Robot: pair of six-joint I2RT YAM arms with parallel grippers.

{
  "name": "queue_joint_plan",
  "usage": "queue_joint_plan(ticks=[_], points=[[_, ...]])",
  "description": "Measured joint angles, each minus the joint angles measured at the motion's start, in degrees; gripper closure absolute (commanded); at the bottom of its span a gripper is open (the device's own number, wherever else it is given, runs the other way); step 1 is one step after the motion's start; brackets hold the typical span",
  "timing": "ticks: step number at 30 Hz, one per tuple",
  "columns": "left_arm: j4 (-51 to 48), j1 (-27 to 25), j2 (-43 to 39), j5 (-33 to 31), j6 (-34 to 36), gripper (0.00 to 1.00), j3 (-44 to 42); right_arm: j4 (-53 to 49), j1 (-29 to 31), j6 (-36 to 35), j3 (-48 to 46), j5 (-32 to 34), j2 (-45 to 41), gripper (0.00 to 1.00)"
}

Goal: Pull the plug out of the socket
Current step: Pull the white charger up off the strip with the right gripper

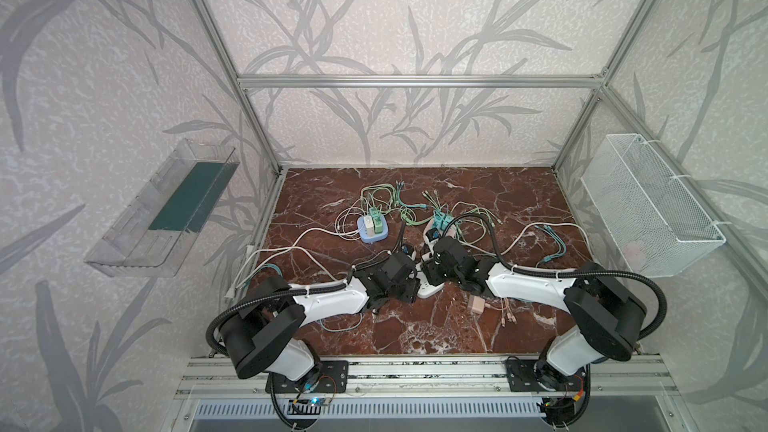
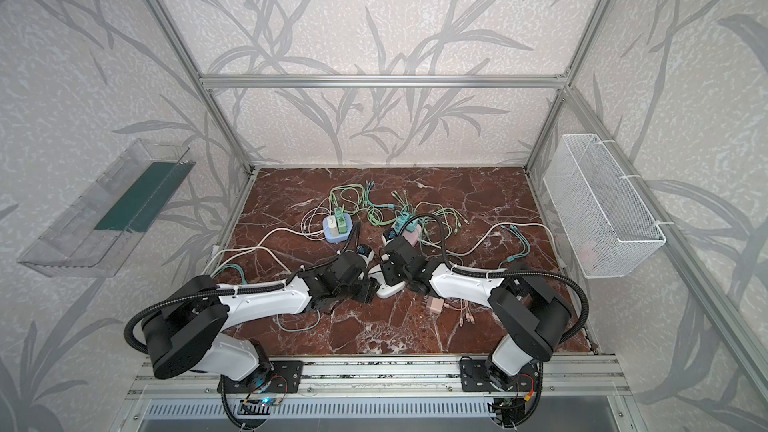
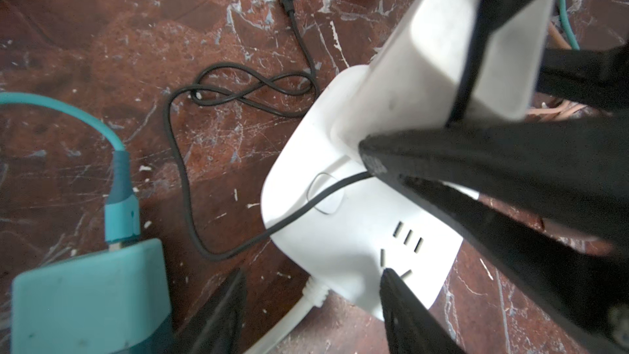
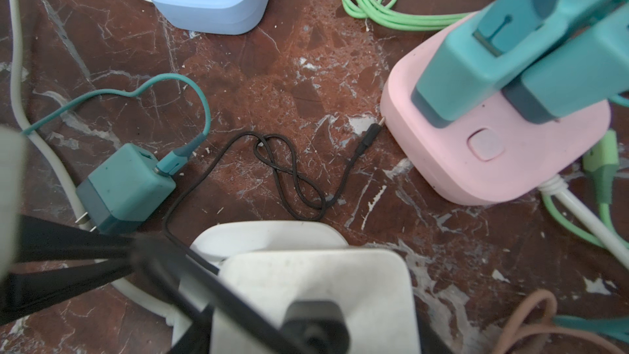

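Two robot arms meet over a white socket near the middle of the red marble counter, where a white plug stands seated in it, its thin black cable looping across the stone. The right gripper has its fingers clamped on the plug's sides, while the left gripper holds its fingers apart, one tip on the socket's face by the slots. Any lettering on plug or socket cannot be made out.

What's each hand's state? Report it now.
Left hand: open, one fingertip over the white socket strip.
Right hand: closed on the white plug.
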Motion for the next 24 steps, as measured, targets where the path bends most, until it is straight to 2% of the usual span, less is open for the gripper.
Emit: queue_joint_plan(ticks=[10,24], points=[[-1.0,0.0,1.5,-1.1,-1.0,0.4,1.8,0.0,0.1,0.0,0.0,-0.1,-0.5,0.62],[-0.8,0.0,3.1,-1.0,-2.3,0.41,3.0,-0.1,0.1,-1.1,0.0,0.1,-0.8,0.62]])
